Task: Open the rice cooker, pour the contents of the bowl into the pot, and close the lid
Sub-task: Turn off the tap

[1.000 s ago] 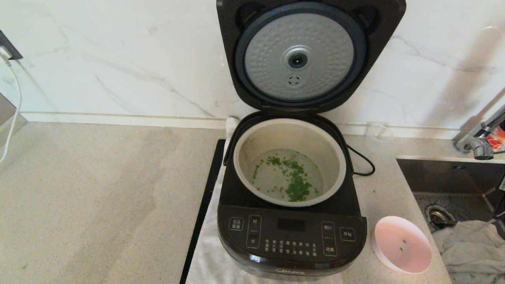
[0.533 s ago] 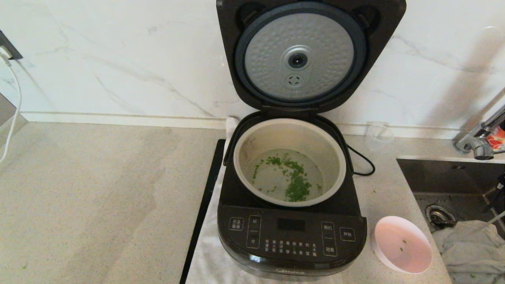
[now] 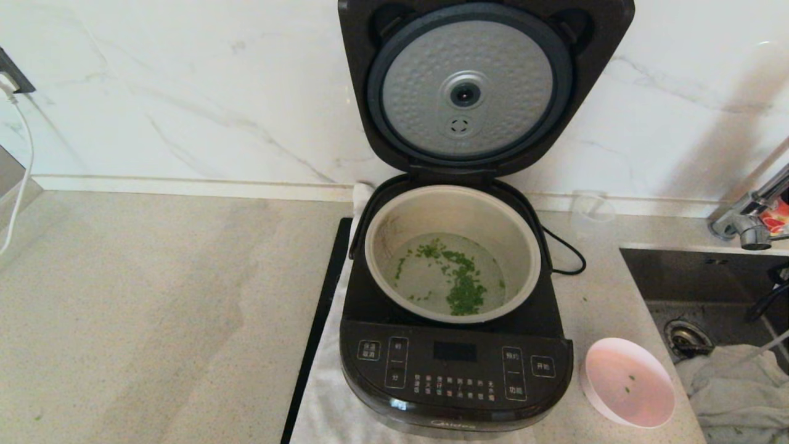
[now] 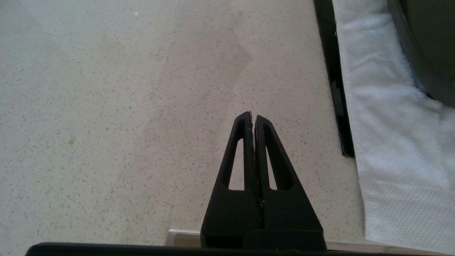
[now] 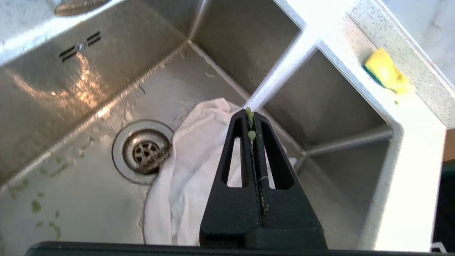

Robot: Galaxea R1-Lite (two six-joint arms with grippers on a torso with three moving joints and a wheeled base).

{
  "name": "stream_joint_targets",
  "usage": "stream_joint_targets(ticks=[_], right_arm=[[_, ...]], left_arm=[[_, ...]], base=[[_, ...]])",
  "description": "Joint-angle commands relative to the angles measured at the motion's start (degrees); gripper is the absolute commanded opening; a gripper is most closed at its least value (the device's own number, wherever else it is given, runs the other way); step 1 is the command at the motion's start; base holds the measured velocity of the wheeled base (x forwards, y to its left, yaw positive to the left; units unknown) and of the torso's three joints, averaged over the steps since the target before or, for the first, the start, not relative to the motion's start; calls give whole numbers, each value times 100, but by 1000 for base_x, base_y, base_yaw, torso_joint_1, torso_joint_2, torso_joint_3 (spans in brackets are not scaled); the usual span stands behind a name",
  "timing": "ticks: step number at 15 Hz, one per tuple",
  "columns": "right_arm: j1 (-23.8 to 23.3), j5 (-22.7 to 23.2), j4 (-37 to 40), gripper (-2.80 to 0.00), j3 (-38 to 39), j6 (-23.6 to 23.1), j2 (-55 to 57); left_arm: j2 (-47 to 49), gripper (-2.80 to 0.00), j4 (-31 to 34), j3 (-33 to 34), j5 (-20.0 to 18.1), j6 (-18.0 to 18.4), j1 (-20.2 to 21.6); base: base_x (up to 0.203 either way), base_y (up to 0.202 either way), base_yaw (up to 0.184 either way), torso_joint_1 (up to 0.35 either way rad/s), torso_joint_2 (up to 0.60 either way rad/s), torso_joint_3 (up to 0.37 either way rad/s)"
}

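Speckled beige countertop [image 3: 154, 308] runs under a white marble-look wall, and at its far left a white cable [image 3: 24, 166] hangs down. Over the bare counter the left gripper [image 4: 253, 119] is parked, its jaws pressed together on nothing, just beside a black strip [image 4: 334, 89] and a white cloth [image 4: 387, 124]. On that cloth stands the rice cooker [image 3: 456, 370], its lid [image 3: 481, 86] swung fully up against the wall so the dimpled silver disc faces out. The pot [image 3: 453, 197] sits in the cooker's body, and the contents of the bowl [image 3: 462, 290], green bits in clear liquid, lie at its bottom. A clear glass cup [image 3: 592, 213] stands behind the cooker to the right. The bowl [image 3: 629, 382] rests upright on the counter just beside the cooker's front right corner, with only a few green flecks inside. Further right the steel sink [image 3: 696, 271] holds a white rag [image 5: 192, 156] next to its drain. The right gripper [image 5: 251, 117] hangs over the sink, jaws together with a few green bits stuck between the tips. A yellow sponge [image 5: 385, 71] lies on the sink's far ledge.
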Motion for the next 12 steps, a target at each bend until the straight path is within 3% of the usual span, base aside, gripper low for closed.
stream_joint_targets(ticks=[1,12], right_arm=[[-10,-23,-20,-280,-288,15,341],[-10,-181,-19,-280,-1524,-139,1067]], left_arm=[[-6,-280,2,-1,2,2,2],[-6,-280,2,-1,1,2,2]], base=[[0,0,0,0,0,0],[0,0,0,0,0,0]])
